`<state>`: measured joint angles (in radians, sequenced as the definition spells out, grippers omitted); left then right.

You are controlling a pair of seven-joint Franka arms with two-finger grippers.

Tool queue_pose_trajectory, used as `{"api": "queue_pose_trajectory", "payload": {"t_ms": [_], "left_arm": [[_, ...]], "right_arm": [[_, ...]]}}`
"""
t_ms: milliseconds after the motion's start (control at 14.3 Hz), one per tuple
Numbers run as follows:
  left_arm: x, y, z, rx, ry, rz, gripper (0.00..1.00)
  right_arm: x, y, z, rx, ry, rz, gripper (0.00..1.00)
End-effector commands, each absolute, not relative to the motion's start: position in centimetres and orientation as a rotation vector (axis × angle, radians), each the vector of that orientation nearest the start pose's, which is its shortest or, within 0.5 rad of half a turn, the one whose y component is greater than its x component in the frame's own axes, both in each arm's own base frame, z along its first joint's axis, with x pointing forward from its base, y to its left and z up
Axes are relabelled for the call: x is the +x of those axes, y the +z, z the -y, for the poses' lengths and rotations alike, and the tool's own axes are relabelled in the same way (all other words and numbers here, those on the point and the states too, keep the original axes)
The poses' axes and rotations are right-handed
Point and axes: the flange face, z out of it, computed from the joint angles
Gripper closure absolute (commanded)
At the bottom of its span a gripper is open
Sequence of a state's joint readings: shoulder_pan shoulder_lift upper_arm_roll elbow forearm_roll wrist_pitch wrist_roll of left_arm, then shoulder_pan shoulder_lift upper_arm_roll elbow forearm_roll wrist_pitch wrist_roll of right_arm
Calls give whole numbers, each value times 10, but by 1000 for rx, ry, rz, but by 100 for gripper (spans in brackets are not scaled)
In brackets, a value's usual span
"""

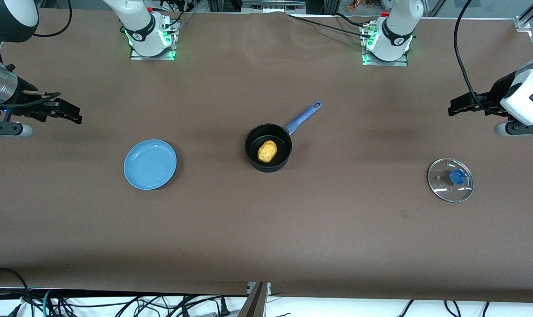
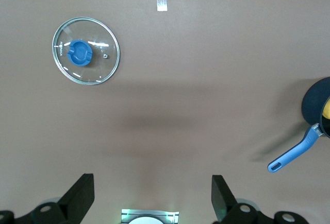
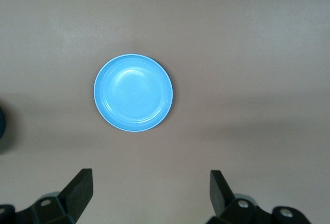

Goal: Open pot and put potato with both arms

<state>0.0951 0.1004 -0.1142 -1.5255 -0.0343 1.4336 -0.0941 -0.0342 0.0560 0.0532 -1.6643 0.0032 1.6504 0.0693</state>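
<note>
The black pot (image 1: 268, 147) with a long blue handle (image 1: 302, 118) stands uncovered at the middle of the table. The yellow potato (image 1: 267, 151) lies inside it. The glass lid (image 1: 450, 179) with a blue knob lies flat on the table toward the left arm's end, also in the left wrist view (image 2: 85, 50). The pot's edge and handle show in the left wrist view (image 2: 296, 154). My left gripper (image 1: 455, 108) (image 2: 153, 193) is open and empty, high over the table at its end. My right gripper (image 1: 70, 113) (image 3: 150, 190) is open and empty, high over its end.
A flat blue plate (image 1: 150, 164) lies on the brown table between the pot and the right arm's end, also in the right wrist view (image 3: 133, 91). Both arm bases stand along the table's edge farthest from the front camera. Cables hang off the nearest edge.
</note>
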Motion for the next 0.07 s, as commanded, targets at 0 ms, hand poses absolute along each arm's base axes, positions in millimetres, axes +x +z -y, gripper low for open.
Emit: {"api": "queue_pose_trajectory", "payload": {"t_ms": [0], "left_arm": [[571,583,12,-3154,293,111,0]], "right_arm": [[566,560,-10,-3139,113,-60,0]]}}
